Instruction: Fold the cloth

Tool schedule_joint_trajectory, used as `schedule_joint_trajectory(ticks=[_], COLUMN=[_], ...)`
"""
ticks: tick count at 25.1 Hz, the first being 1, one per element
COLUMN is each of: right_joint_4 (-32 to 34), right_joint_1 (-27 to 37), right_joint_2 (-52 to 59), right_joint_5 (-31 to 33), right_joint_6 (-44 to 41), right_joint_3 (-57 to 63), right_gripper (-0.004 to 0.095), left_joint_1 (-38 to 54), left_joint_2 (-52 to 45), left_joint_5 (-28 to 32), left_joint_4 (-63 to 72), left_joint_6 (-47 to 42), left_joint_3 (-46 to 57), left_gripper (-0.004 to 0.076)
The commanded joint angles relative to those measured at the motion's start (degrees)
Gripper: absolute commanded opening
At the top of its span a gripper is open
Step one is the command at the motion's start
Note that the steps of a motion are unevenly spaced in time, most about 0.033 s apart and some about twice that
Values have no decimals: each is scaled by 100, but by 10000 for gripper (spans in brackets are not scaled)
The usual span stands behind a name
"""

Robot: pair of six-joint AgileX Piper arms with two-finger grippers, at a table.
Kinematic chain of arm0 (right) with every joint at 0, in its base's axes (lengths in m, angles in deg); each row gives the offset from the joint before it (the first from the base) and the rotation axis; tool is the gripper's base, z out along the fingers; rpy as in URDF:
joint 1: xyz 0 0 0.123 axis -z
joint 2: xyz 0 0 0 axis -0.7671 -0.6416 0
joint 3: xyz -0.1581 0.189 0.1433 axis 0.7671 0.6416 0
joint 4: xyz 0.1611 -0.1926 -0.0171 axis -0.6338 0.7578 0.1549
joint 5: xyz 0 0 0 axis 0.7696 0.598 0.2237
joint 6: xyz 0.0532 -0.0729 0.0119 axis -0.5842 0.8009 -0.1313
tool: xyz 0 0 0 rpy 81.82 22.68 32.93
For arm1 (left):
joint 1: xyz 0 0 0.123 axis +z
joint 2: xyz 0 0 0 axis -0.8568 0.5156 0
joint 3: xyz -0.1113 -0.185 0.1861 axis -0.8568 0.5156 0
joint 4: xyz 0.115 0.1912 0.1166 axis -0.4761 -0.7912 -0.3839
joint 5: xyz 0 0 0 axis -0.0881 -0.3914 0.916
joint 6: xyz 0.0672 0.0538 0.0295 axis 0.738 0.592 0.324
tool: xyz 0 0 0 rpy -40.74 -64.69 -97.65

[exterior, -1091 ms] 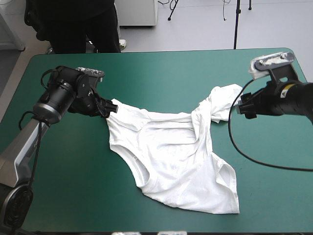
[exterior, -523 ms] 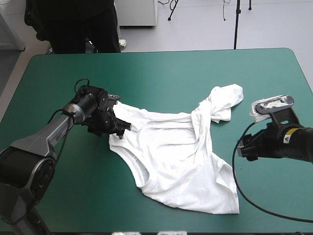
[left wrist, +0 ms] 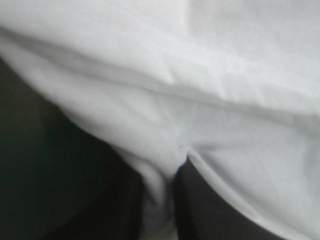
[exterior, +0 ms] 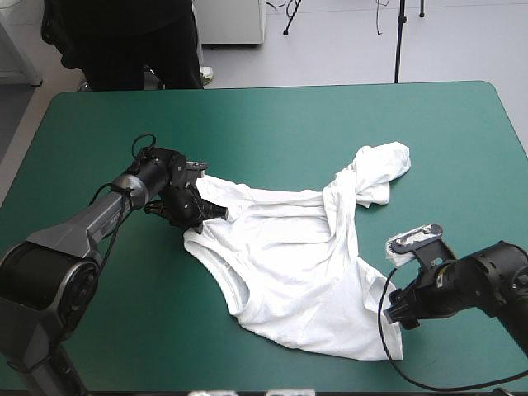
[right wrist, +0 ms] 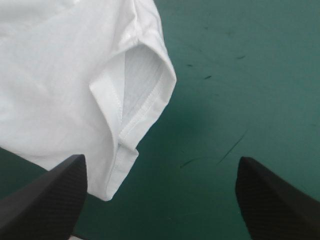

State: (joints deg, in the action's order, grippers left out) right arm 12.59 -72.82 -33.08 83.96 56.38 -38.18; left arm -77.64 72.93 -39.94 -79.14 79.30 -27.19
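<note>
Found the T-shirt (exterior: 297,264) lying on the teal-green cover (exterior: 272,124) of the bench, about mid-bench. Mostly spread out but wrinkled, with its lowest corner close to the near edge, right of centre. Noted a twisted, bunched band of fabric running from the middle of the garment up to a sleeve (exterior: 384,169) that lies toward the far right.

Found the left claw (exterior: 216,213) low at the garment's far left corner, clenched on the T-shirt. Confirmed in the left wrist view: a ridge of white fabric pinched between the two black fingers (left wrist: 210,210), which nearly meet. Saw white cloth filling most of the field ahead of them.

Found the right claw (exterior: 398,318) low over the bench at the garment's near right side, just beside the fabric's edge. Confirmed released in the right wrist view: fingers standing wide apart, holding nothing, with bare cover across most of the gap. Noted a hemmed opening (right wrist: 142,95) with visible stitching ahead of the claw, nearer one finger. Saw the lower tip of the fabric just beside that finger. Could not tell whether cloth and finger touch.
</note>
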Motion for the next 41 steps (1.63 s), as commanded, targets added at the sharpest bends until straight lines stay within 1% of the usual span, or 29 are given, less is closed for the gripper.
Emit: schedule_joint_trajectory(ticks=[1, 5, 8, 10, 11, 15, 17, 18, 20, 26, 28, 31, 35, 41], right_joint_4=[-251, -707, -794, -794, -798, -1095, -1095, -1115, -1136, -1334, -1308, -1195, -1171, -760], right_joint_1=[-24, -24, -24, -24, -24, -24, -24, -24, -24, -24, -24, -24, -24, -24], right_joint_2=[-164, -403, -601, -869, -948, -1301, -1430, -1483, -1525, -1538, -1538, -1521, -1446, -1229], right_joint_5=[-712, -1046, -1086, -1192, -1192, -1172, -1172, -1172, -1172, -1412, -1515, -1437, -1031, -228], right_joint_6=[183, 358, 452, 503, 503, 503, 503, 503, 503, 552, 530, 530, 530, 384], right_joint_3=[437, 766, 815, 815, 815, 815, 815, 815, 855, 1389, 1517, 1323, 644, -1027], right_gripper=[764, 764, 740, 680, 667, 554, 472, 404, 320, -20, -13, -13, -13, -13], left_joint_1=[-16, -16, -16, -16, -16, -16, -16, -16, -16, -16, -16, -16, -16, -16], left_joint_2=[-262, -262, -262, -262, -262, -262, -262, -262, -262, -262, -262, -333, -649, -1379], left_joint_5=[198, 234, 260, 320, 346, 389, 402, 402, 419, 518, 543, 385, 252, 5], left_joint_4=[-19, -19, -19, -19, -9, -9, 7, 7, 7, 7, 7, 7, -33, -23], left_joint_6=[-5, 30, 30, 19, 19, -15, -28, -28, -28, -28, -28, 16, 82, 189], left_joint_3=[-112, -112, -112, -112, -112, -112, -112, -112, -112, -112, -124, -217, -359, -456], left_gripper=[-4, -9, -9, -9, -9, -9, -9, -9, -9, -9, -9, -9, -9, -9])
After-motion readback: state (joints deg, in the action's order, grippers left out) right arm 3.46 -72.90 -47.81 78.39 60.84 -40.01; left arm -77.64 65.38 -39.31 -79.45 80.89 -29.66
